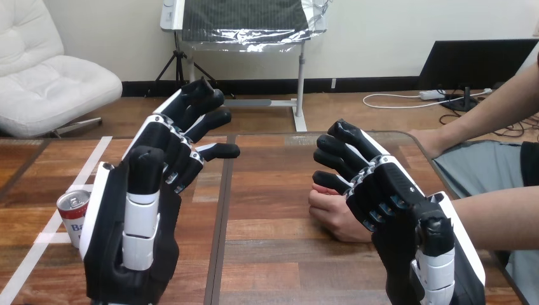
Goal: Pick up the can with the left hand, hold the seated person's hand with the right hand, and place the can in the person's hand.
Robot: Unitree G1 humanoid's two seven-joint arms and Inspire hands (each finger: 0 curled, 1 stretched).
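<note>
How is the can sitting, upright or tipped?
Upright. The can stands on the table, silver top facing up, partly hidden behind the left hand.

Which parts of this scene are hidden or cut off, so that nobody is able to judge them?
Red-and-white metal can: head view, right side hidden behind the left hand.
The person's hand at mid-table: wrist side covered by the right hand; contact unclear.
Both robot hands' lower parts: cut off by the bottom edge.
</note>
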